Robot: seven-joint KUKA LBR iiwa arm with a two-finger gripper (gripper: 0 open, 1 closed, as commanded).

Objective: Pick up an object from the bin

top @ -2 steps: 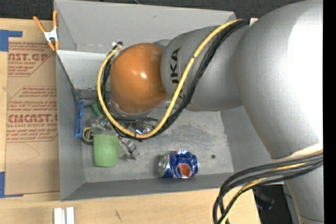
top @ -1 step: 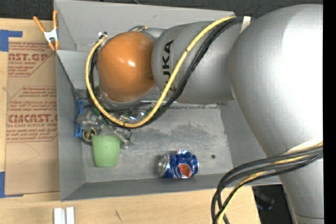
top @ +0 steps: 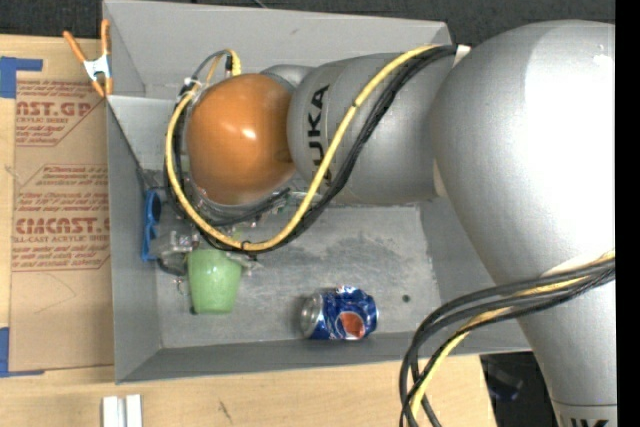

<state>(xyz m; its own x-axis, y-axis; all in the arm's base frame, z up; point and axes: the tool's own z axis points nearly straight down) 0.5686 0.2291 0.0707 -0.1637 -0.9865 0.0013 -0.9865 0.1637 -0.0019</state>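
My gripper (top: pixel 188 243) pokes out from under the wrist at the bin's left side, low over the floor. A pale green plastic cup (top: pixel 213 281) lies on its side directly below it, touching or nearly touching it. Just left of the gripper, a blue plastic object (top: pixel 150 221) stands against the bin's left wall, partly hidden by it. A crushed blue drink can (top: pixel 338 315) with a red and white logo lies apart, near the front wall at the bin's middle.
The arm and its orange cover hide the bin's back and middle. Bare grey floor shows between the cup and the can and to the can's right, with a small dark speck (top: pixel 405 297) on it.
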